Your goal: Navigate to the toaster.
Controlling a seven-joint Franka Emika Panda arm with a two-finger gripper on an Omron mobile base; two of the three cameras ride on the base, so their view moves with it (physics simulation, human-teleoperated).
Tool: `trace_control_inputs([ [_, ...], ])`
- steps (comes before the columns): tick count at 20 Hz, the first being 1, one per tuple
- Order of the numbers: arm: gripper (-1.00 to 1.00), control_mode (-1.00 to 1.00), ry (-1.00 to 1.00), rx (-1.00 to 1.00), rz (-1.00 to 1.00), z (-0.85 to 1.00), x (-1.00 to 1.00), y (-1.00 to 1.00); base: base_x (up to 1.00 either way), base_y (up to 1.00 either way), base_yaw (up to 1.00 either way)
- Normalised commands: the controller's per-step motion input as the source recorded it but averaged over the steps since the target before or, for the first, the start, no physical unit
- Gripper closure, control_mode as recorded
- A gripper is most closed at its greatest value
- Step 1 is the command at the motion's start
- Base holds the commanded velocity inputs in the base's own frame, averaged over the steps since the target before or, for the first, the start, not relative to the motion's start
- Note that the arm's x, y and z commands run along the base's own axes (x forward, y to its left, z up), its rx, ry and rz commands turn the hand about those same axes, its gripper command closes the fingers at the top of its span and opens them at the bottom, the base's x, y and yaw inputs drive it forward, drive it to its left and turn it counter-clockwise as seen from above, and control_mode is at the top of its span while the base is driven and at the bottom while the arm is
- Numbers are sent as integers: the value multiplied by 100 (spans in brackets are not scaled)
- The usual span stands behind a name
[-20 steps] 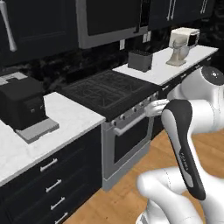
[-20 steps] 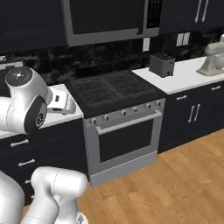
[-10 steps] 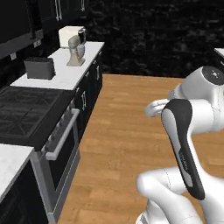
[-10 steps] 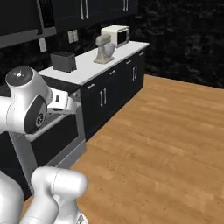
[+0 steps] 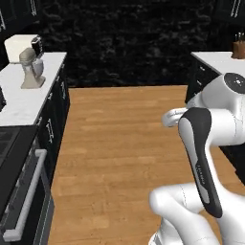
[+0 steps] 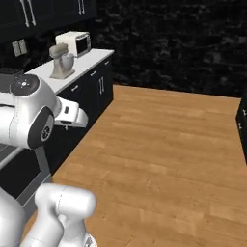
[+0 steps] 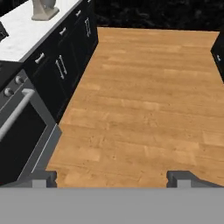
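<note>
**A:** Where does the toaster [image 7: 1, 33] sit?

**B:** The hand view shows just a dark corner of it at the left edge. It rests on the white worktop [image 7: 26, 30], between the oven [image 7: 17, 131] and the stand mixer [image 7: 43, 8]. The left base view catches the same dark sliver at its left border, with most of the body cut off by the frame.

**A:** And the jaws?

**B:** They are released. The two dark fingertips [image 7: 179, 177] stand wide apart at the bottom of the hand view, with nothing between them. Beyond them lies bare wooden floor [image 7: 144, 100].

**A:** What runs along that left worktop?

**B:** The beige stand mixer stands well past the toaster. Farther along, at the far end near the black wall, stands a white microwave [image 5: 21, 45]. Dark cabinets [image 7: 65, 65] with pale handles sit under the worktop. The oven's long pale handle [image 5: 24, 196] crosses the lower left of the left base view.

**A:** Where is the arm?

**B:** It is folded close to the base, over the floor and well apart from the worktop. In the right base view its white hand sits just in front of the cabinets.

**A:** Anything on the other side?

**B:** A second white worktop [image 5: 217, 60] stands on the right, with a brown knife block [image 5: 238, 46] on it.
</note>
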Motion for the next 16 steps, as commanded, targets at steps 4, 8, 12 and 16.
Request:
trace_control_inputs([
  [4,-100,100,0,0,0,0,0,0,100,-1,16],
  [8,-100,100,0,0,0,0,0,0,100,-14,31],
  [12,-100,100,0,0,0,0,0,0,100,-28,33],
  [16,-100,100,0,0,0,0,0,0,100,-32,32],
])
